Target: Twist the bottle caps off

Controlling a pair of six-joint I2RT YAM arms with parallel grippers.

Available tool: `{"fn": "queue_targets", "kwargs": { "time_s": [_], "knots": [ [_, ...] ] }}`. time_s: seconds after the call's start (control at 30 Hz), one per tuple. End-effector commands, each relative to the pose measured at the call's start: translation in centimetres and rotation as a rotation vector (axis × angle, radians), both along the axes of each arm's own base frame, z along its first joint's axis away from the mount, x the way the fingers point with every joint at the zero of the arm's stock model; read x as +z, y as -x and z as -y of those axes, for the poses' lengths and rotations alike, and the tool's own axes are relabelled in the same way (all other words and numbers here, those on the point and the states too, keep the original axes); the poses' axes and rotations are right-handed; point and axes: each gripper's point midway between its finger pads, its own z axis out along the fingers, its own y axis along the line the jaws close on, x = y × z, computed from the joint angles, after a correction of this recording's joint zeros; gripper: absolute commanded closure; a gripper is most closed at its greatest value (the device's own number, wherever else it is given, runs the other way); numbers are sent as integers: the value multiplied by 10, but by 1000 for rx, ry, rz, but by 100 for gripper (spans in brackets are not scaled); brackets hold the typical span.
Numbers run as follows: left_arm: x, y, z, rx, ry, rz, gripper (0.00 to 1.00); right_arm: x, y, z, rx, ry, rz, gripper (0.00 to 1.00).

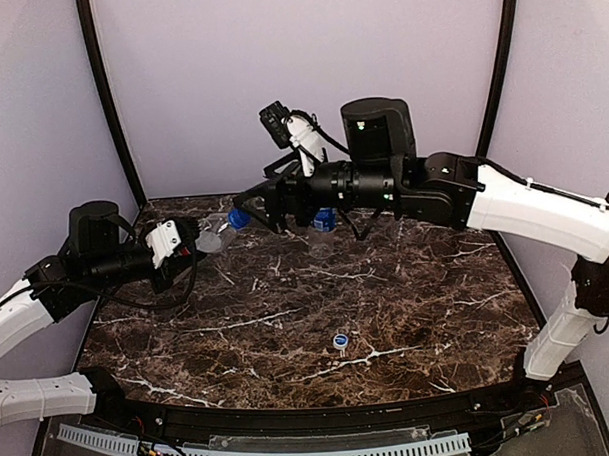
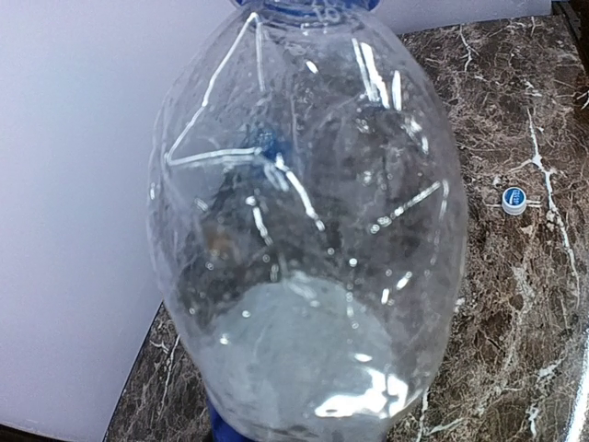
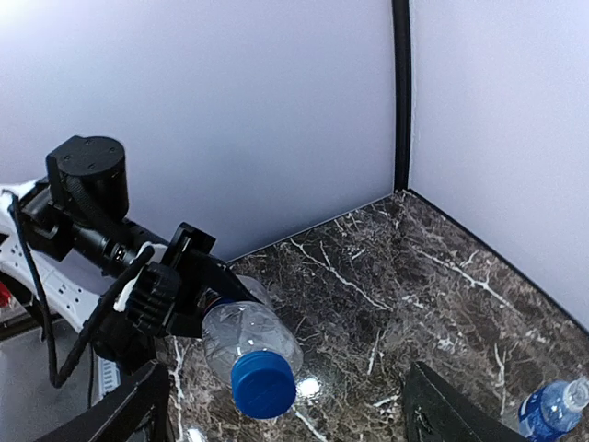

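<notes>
My left gripper [image 1: 190, 242] is shut on a clear bottle [image 1: 215, 235] and holds it level above the table, with its blue cap [image 1: 238, 218] pointing right. The bottle fills the left wrist view [image 2: 304, 239] and hides my fingers there. My right gripper [image 1: 252, 210] is open just in front of that cap. In the right wrist view the cap [image 3: 263, 384] sits between my spread right fingers [image 3: 120, 414], apart from both. A blue-labelled bottle [image 1: 324, 219] stands behind the right arm and shows in the right wrist view [image 3: 549, 408]. A loose white cap [image 1: 340, 341] lies on the table. The third bottle is hidden.
The dark marble table [image 1: 287, 299] has purple walls behind and at both sides. The loose white cap also shows in the left wrist view [image 2: 513, 199]. The right arm [image 1: 504, 201] stretches across the back of the table.
</notes>
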Motion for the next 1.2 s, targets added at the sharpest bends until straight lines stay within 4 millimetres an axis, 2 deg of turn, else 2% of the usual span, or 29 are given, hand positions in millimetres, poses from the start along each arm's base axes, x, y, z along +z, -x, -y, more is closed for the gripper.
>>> {"fn": "queue_targets", "kwargs": {
  "time_s": [0.0, 0.1, 0.3, 0.57, 0.7, 0.87, 0.97, 1.03, 1.13, 1.17],
  "knots": [
    [5, -9, -5, 44, -3, 50, 74, -8, -15, -3, -94, -78, -426, 17],
    [2, -9, -5, 41, -9, 45, 73, -8, -17, -8, -100, -48, -444, 21],
    [1, -9, -5, 40, -14, 46, 73, -22, -17, -22, -75, 6, -472, 33],
    [3, -8, -5, 37, -13, 47, 73, -46, -19, -26, -82, 57, -490, 38],
    [2, -8, -4, 34, -13, 46, 73, -46, -17, -29, -65, 57, -490, 56],
    [4, -10, -6, 46, -9, 50, 73, -50, -13, -35, -24, 67, -507, 58],
    [5, -10, -6, 47, -7, 51, 73, -53, -12, -36, -19, 75, -512, 64],
    [5, -9, -6, 46, -7, 51, 73, -52, -12, -36, -14, 76, -505, 74],
    [5, -8, -5, 36, -6, 48, 73, -44, -9, -34, 11, 68, -463, 99],
    [3, -7, -5, 30, -13, 45, 73, -41, -7, -34, 26, 65, -436, 100]
  ]
}}
